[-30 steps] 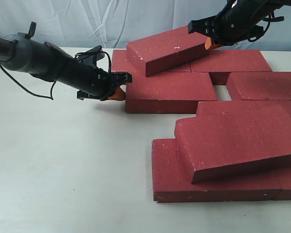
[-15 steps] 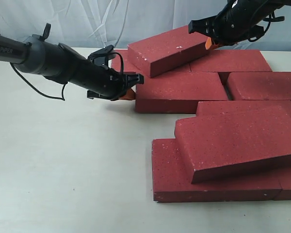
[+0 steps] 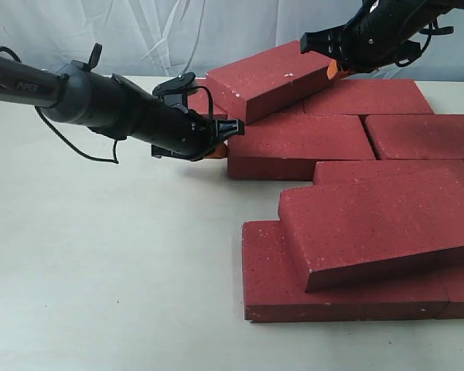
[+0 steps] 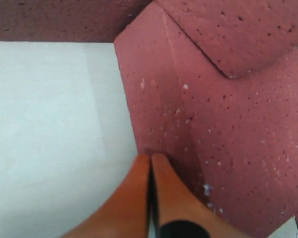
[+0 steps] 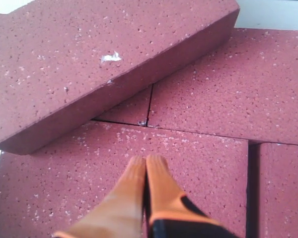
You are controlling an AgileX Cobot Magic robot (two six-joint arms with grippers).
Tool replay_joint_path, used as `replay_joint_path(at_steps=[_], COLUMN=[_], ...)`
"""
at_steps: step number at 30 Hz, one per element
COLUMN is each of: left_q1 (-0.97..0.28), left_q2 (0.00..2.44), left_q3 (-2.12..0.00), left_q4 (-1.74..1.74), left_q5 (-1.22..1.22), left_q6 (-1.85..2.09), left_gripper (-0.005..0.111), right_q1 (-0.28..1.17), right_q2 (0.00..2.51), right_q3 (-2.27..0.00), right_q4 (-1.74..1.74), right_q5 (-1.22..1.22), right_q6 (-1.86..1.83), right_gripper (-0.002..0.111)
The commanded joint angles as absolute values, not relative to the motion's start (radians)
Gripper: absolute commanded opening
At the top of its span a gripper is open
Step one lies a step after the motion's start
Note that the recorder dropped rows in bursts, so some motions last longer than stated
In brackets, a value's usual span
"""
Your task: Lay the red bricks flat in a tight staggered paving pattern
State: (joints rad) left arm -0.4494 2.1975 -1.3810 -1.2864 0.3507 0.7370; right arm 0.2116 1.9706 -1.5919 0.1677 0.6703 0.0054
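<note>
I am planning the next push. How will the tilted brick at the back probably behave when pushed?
The tilted brick looks thick and solid, so probably stiff and heavy. Its gritty face should grip, not slide easily. Leaning on the flat bricks, it may drop flat rather than roll.
</note>
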Motion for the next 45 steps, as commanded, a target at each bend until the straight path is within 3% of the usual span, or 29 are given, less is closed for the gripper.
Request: replay_joint_path(at_steps=[1,9,26,37,45], left_q1=[-0.469,-0.509,-0.415,-0.477,-0.376], left_q2=[2.193,2.193,2.193,2.193,2.185], left_q3=[-1.387,-1.387,-1.387,-1.387,-1.387], left_q4=[-1.323,-1.329,-1.302,-1.304,-1.246], left_q5=[0.354,0.290,0.421,0.380,0.572], left_q6=[0.741,0.741,0.735,0.735,0.704], left_gripper=[0.000,0.000,0.000,0.000,0.000], right_q1=[0.206,0.206,0.206,0.206,0.206], right_q2=[1.960,1.960,1.960,1.960,1.957], right_q3=[-1.590,-1.590,-1.590,-1.590,-1.590], right_q4=[0.166,0.166,0.148,0.150,0.150], right_q5=[0.673,0.685,0.731,0.746,0.808], right_q6=[0.006,0.006,0.000,0.000,0.000], right_gripper=[-0.001,-0.001,-0.001,-0.001,-0.001])
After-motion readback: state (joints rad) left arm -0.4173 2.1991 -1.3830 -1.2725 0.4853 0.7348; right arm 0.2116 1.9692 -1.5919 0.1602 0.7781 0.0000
